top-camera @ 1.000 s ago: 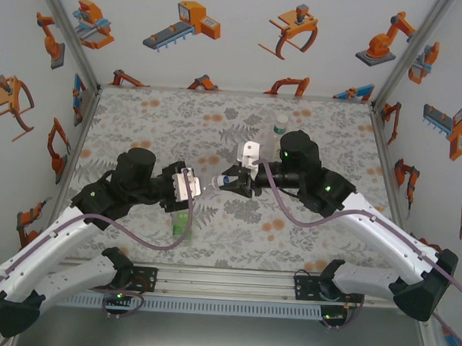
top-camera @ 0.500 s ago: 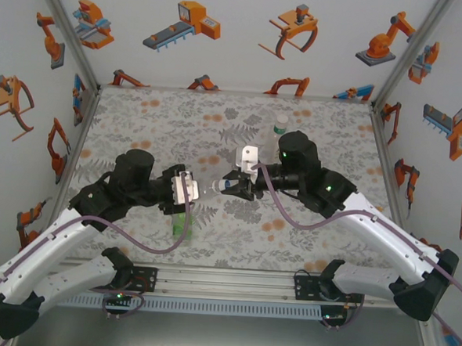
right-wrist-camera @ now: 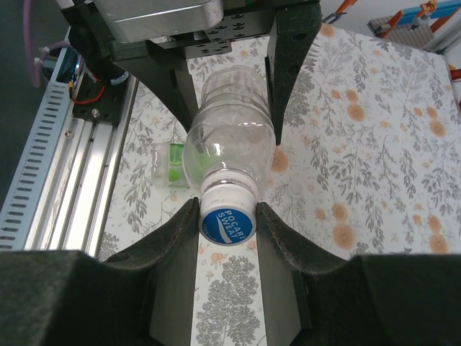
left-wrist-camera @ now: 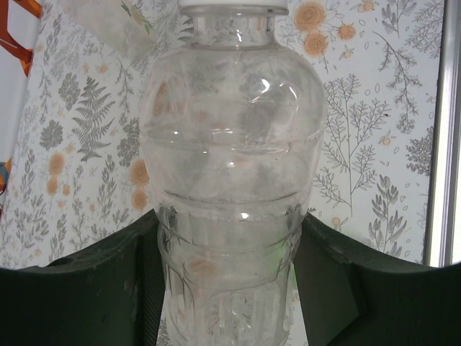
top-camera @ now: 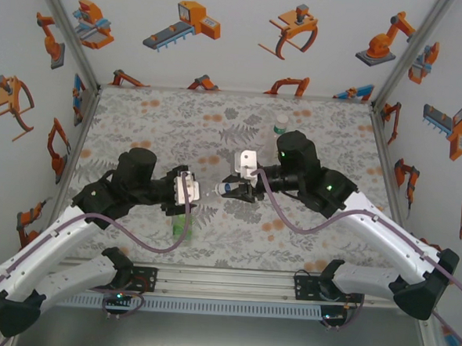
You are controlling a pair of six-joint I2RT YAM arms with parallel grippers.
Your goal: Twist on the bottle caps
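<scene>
Top external view: the two arms meet over the middle of the worktop (top-camera: 140, 120), slightly toward its near edge. Between them a clear bottle (top-camera: 206, 189) is held on its side in the air, with its neck pointing to the right arm.

The left end effector (top-camera: 191, 191) is clenched on the lower body of this bottle. From the left wrist, the dark fingers (left-wrist-camera: 86, 288) press the ribbed part from both sides, and the rounded shoulder and neck rise above them.

The right end effector (top-camera: 228, 188) is clamped on the cap (right-wrist-camera: 227, 222), which sits on the bottle's neck. From the right wrist, the cap faces the camera end-on. Its side is white and its top is blue with white lettering, and a finger pad (right-wrist-camera: 173, 234) touches it on each side. Behind it the bottle runs straight back into the left arm's fingers.

A green bottle (top-camera: 182, 226) lies on the flowered mat near the worktop's near edge, left of centre. It is below the held bottle and apart from both end effectors. The right wrist view shows it under the clear bottle, close to the metal rail (right-wrist-camera: 61, 180).

A tall bottle (top-camera: 280, 127) with a green neck band and a pale top stands upright toward the far edge, right of centre, just beyond the right arm's wrist.
</scene>
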